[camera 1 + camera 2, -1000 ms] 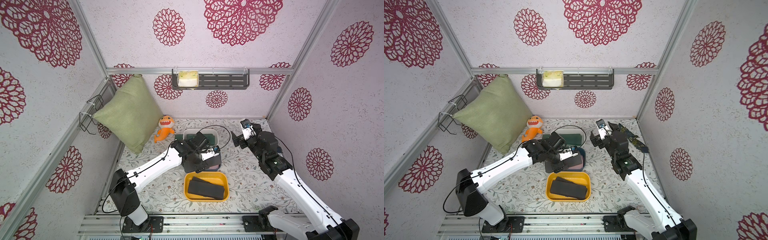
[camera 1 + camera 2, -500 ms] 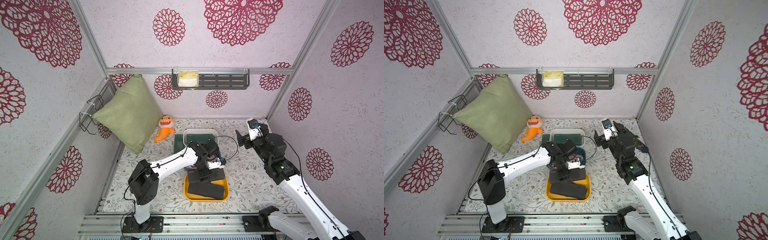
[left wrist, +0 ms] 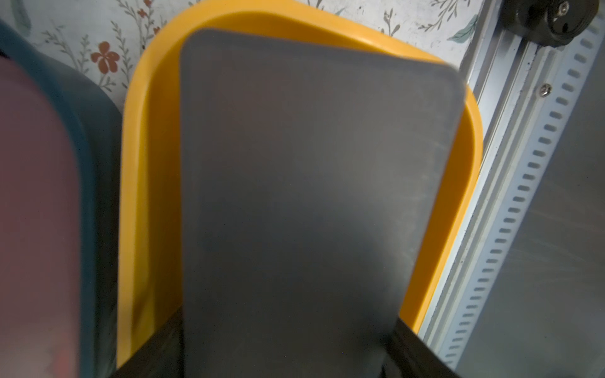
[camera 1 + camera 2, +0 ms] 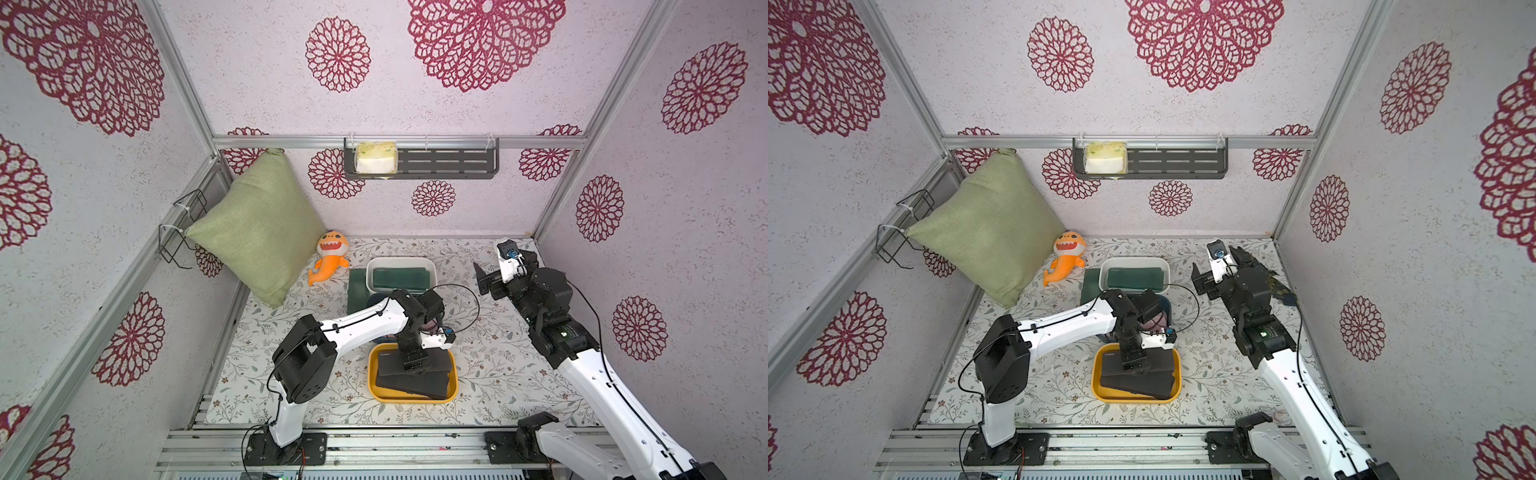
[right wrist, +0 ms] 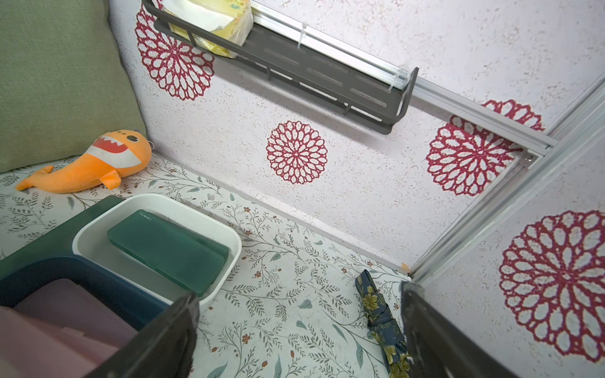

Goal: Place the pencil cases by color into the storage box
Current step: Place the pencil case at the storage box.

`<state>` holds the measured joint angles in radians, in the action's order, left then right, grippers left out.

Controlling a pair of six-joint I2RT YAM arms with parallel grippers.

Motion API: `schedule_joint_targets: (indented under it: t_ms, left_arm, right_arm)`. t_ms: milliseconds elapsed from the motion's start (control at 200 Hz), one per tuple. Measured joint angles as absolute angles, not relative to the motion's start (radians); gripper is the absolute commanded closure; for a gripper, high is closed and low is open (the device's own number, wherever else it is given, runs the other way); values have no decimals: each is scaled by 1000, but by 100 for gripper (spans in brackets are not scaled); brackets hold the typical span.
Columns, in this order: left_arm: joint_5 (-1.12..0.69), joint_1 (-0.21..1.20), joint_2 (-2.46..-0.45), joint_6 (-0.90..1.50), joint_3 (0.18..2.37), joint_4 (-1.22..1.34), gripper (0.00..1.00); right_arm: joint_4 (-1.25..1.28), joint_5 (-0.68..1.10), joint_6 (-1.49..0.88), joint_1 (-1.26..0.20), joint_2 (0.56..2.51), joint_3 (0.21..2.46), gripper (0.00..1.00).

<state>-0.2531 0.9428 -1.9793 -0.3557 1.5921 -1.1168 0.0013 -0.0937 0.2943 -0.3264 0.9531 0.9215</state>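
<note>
My left gripper (image 4: 411, 363) is shut on a black pencil case (image 3: 311, 196), held flat just over the yellow bin (image 4: 411, 400) of the storage box. The case spans the gap between its fingers (image 3: 154, 347). Another black case (image 4: 415, 384) lies askew in that bin underneath. Pink cases (image 5: 65, 314) fill the blue bin (image 5: 98, 281), and a dark green case (image 5: 167, 248) lies in the white bin (image 5: 163, 201). My right gripper (image 5: 299, 301) hangs open and empty, raised at the back right (image 4: 484, 282).
A dark green flat thing (image 4: 356, 291) sits against the white bin's left side. A blue floral folded umbrella (image 5: 379, 314) lies near the back right corner. A green pillow (image 4: 257, 232) and an orange shark toy (image 4: 328, 259) are at the back left. A shelf (image 4: 419, 164) hangs on the back wall.
My left arm swung from over the blue bin toward the front and brought the black case down over the yellow bin. My right arm drew back to the right and rose slightly.
</note>
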Motion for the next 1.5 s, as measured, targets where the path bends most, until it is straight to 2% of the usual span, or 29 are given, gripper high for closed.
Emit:
schedule_joint_targets:
  t_ms: [475, 830, 845, 860, 890, 905, 971, 1496]
  left_arm:
    - [-245, 944, -2029, -368, 1619, -1140, 39]
    - [-245, 944, -2068, -369, 1674, -1176, 26]
    - [-245, 944, -2069, -369, 1676, -1176, 25]
    - [-244, 944, -2071, -369, 1678, -1177, 14]
    - [-244, 944, -2073, -369, 1681, -1180, 9]
    - [-242, 944, -2074, -369, 1682, -1181, 0]
    - [-238, 945, -2082, -367, 1684, -1184, 3]
    - [-198, 963, -2102, -365, 1699, -1213, 3]
  right_arm:
    - [2, -70, 294, -308, 953, 921, 1]
    - [2, -49, 294, -302, 947, 921, 1]
    - [2, -48, 294, -302, 947, 921, 1]
    - [2, -48, 294, -302, 946, 921, 1]
    - [2, -47, 294, -301, 945, 921, 1]
    - [2, -47, 294, -301, 944, 921, 1]
    - [2, -47, 294, -300, 941, 921, 1]
    - [2, -22, 294, -297, 929, 904, 1]
